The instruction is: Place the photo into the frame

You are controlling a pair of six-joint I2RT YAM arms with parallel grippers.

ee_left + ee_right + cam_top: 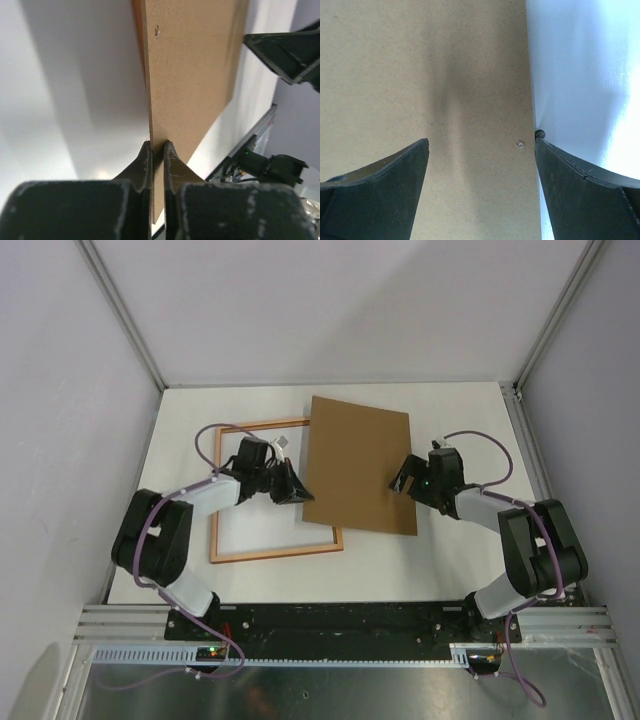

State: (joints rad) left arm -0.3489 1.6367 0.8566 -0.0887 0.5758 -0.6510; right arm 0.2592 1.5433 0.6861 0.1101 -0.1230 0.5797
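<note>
The frame lies flat on the white table at centre left, its thin orange-wood rails around a pale middle. A plain brown backing board lies tilted over the frame's right side. My left gripper is shut on the board's left edge; in the left wrist view the board stands edge-on between the fingertips of that gripper. My right gripper hovers open over the board's right part, with the board filling most of the view beneath its spread gripper. The photo is out of view.
White enclosure walls with metal posts surround the table on three sides. A metal rail carrying both arm bases runs along the near edge. Bare white tabletop shows to the right of the board.
</note>
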